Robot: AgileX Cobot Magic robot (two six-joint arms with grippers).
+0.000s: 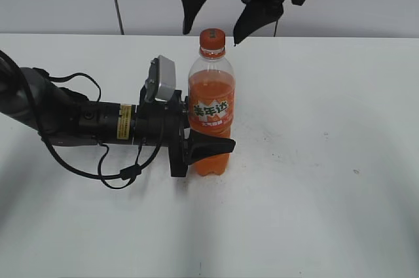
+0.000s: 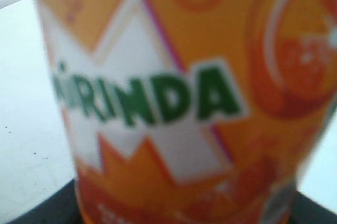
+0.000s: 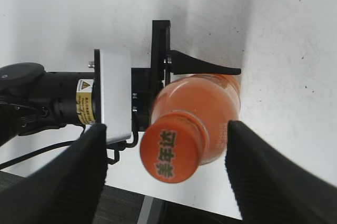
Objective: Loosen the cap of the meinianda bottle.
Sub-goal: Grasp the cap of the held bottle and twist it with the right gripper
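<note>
White table (image 1: 314,193): meinianda bottle (image 1: 211,104) (orange drink).

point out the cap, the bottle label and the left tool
cap (image 1: 212,38), exterior view, on its orange side wall.
bottle label (image 1: 211,112), exterior view, on the white-and-green characters.
left tool (image 1: 204,149), exterior view, between its fingertips at the bottle's lower body.

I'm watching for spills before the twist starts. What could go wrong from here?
The right gripper is open, its fingers straddling the cap without touching; it may close off-centre. The left gripper clamps the bottle low on its body, so twisting could tip or squeeze it.
</note>
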